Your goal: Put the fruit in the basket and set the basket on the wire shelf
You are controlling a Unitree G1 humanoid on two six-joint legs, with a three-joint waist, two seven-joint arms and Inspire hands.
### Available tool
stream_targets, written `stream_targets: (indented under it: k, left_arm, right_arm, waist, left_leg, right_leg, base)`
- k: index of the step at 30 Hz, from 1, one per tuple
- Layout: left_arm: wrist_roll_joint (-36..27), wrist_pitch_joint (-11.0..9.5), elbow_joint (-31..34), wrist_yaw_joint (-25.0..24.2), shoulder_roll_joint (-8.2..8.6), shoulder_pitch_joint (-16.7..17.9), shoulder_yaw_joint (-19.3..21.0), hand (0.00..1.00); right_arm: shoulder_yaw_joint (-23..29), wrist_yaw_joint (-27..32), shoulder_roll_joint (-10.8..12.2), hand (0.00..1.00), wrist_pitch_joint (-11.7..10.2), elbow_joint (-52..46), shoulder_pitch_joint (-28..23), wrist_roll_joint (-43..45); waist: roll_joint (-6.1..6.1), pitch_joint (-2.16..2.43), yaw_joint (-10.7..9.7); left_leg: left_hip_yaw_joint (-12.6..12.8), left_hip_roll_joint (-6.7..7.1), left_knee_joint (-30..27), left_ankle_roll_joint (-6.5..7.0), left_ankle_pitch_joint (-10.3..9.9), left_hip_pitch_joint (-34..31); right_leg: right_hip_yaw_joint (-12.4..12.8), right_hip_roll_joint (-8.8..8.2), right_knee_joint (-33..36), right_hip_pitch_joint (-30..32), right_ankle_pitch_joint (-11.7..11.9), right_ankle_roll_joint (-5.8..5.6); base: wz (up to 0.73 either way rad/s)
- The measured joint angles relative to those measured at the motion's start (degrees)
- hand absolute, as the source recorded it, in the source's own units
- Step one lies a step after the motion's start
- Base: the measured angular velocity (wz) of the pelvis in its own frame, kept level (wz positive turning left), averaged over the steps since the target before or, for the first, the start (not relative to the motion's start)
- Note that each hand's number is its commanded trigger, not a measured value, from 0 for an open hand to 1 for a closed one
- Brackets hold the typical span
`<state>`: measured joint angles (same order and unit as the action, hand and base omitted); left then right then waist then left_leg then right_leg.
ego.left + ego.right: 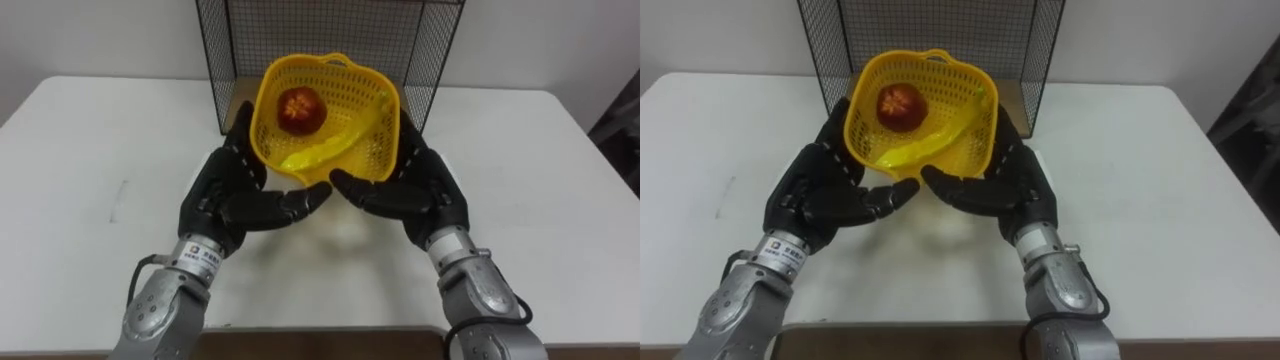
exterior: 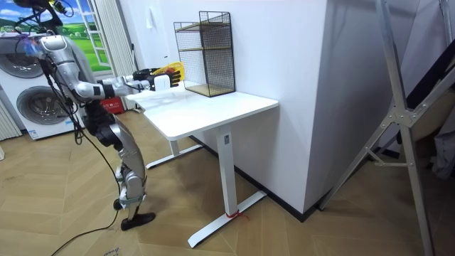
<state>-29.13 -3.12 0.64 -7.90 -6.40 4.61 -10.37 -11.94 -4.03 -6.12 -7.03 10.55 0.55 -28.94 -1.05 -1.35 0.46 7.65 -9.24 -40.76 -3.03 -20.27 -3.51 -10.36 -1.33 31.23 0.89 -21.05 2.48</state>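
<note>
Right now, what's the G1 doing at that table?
It stands at the white table and holds a yellow plastic basket up between its left hand and right hand, fingers laid along the sides. The basket is tipped toward the robot, with a red apple and a banana inside. It sits just in front of the black wire shelf, not yet set on it.

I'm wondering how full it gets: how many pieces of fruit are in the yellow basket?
2. A red apple sits upper left inside the basket; a yellow banana lies slanted across its lower right. Nothing more seems hidden.
</note>
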Motion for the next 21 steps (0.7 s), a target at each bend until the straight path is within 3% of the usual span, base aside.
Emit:
stream_targets:
  k: [2, 3, 6, 7, 8, 9, 10, 11, 13, 16, 18, 20, 21]
  left_arm:
    - [-0.05, -0.01, -0.73, 0.00, -0.32, 0.26, 0.06, 0.00]
    - [-0.08, 0.00, -0.83, 0.00, -0.23, 0.24, 0.05, 0.00]
    - [0.15, -0.22, -0.82, 0.00, 0.75, 0.02, -0.58, 0.00]
    - [0.62, -0.29, -0.82, 0.00, 0.68, 0.02, -0.42, 0.00]
    - [0.60, -0.56, -0.81, 0.00, 0.60, 0.02, -0.36, 0.00]
    - [0.60, -0.65, -0.81, 0.00, 0.49, 0.07, -0.28, 0.00]
    - [0.59, -0.67, -0.81, 0.00, 0.33, 0.09, 0.09, 0.00]
    - [0.52, -1.03, -0.81, 0.00, 0.26, 0.03, 0.28, 0.00]
    - [0.54, -1.03, -0.81, 0.00, 0.07, 0.07, 0.04, 0.00]
    - [0.40, -1.11, -0.80, -0.01, -0.35, 0.08, -0.18, 0.00]
    - [-0.22, -1.13, -0.81, -0.01, -0.79, 0.08, -0.10, 0.00]
    - [-0.09, -1.13, -0.81, -0.01, -0.52, 0.08, -0.21, 0.00]
    - [-0.09, -1.15, -0.80, -0.01, -0.62, 0.07, -0.25, 0.00]
  right_arm:
    - [-0.61, 0.00, -0.01, 0.00, 0.02, 0.15, -0.09, -0.48]
    - [-0.72, 0.02, 0.33, 0.00, 0.01, 0.15, -0.07, -0.62]
    - [-0.18, 0.19, -0.71, 0.00, -0.06, 0.29, 0.41, -2.28]
    - [-0.24, 0.12, -0.70, 0.00, -0.06, 0.47, 0.41, -2.20]
    - [-0.46, 0.01, -0.72, 0.00, 0.12, 0.64, 0.36, -2.04]
    - [-0.55, -0.19, -0.65, 0.00, 0.20, 0.73, 0.30, -1.99]
    - [-0.71, -0.64, -0.61, 0.00, 0.30, 0.74, -0.02, -1.88]
    - [-0.62, -0.92, -0.85, 0.00, 0.32, 0.74, -0.08, -1.71]
    - [-0.53, -1.12, -0.84, 0.00, 0.32, 0.73, -0.04, -2.05]
    - [-0.59, -1.40, -0.88, 0.00, 0.31, 0.66, 0.18, -1.91]
    - [-0.62, -1.53, -0.94, 0.00, 0.30, 0.60, 0.17, -1.72]
    - [-0.31, -1.53, -1.26, 0.00, 0.31, 0.58, 0.19, -0.60]
    - [-0.27, -1.50, -1.16, 0.00, 0.31, 0.51, 0.24, -0.46]
  waist:
    - [0.38, -0.22, 0.80]
    - [-0.33, -0.24, 0.71]
    - [-0.59, -0.02, 1.19]
    - [-0.65, 0.00, 1.54]
    - [-0.61, 0.12, 1.76]
    - [-0.68, 0.16, 2.06]
    - [-0.49, 0.91, 2.58]
    - [-1.71, 1.08, 2.02]
    - [-2.25, 1.06, 1.75]
    - [-2.27, 1.03, 1.60]
    - [-2.34, 0.97, 1.11]
    - [-2.25, 1.00, 1.05]
    - [-2.31, 0.97, 1.11]
  left_leg:
    - [-0.29, -1.09, -7.08, 0.54, 3.87, -3.18]
    - [-0.36, -0.91, -7.78, 0.52, 4.52, -3.97]
    - [-0.06, 3.47, 1.55, 0.78, 4.77, -8.85]
    - [0.12, 5.11, 7.79, 1.04, 6.53, -10.52]
    - [-0.11, 5.91, 14.54, 1.79, 9.95, -11.36]
    - [-0.19, 5.98, 16.23, 2.36, 12.19, -11.76]
    - [-0.19, 6.26, 17.48, 2.84, 15.08, -11.25]
    - [-0.13, 7.06, 17.68, 3.54, 15.78, -10.55]
    - [0.19, 7.13, 15.84, 4.63, 16.54, -10.39]
    - [1.28, 7.56, 11.65, 5.26, 12.64, -10.41]
    - [1.55, 8.76, 9.97, 5.76, 10.29, -10.48]
    - [1.87, 10.12, 7.98, 6.68, 7.30, -10.29]
    - [2.26, 10.32, 7.52, 7.07, 6.62, -10.08]
  right_leg:
    - [0.97, 0.51, 0.64, -1.45, -0.76, 1.43]
    - [1.09, 0.31, 0.53, -1.65, -0.81, 1.64]
    - [3.00, -0.29, -0.53, -1.23, -0.68, 1.95]
    - [3.44, -0.60, -1.21, -1.17, -0.57, 1.77]
    - [3.38, -0.71, -1.61, -1.36, -0.68, 1.74]
    - [3.57, -0.77, -1.59, -1.53, -0.83, 1.60]
    - [4.13, -0.78, -1.62, -1.69, -1.34, 0.81]
    - [4.04, -1.32, -1.77, -2.20, -1.84, 0.21]
    - [3.60, -1.61, -2.83, -3.62, -2.23, -0.38]
    - [3.03, -3.07, -3.07, -5.29, -3.36, -1.92]
    - [2.41, -4.75, -1.97, -5.77, -4.91, -2.77]
    - [2.13, -6.71, 1.82, -5.74, -6.09, -4.49]
    - [1.99, -7.39, 4.00, -5.24, -6.12, -4.56]
  base:
    - [-0.20]
    - [0.09]
    - [-0.03]
    - [-0.34]
    - [-0.39]
    - [-0.37]
    - [-0.21]
    - [-0.08]
    - [-0.04]
    - [-0.11]
    - [0.02]
    - [0.10]
    - [0.00]
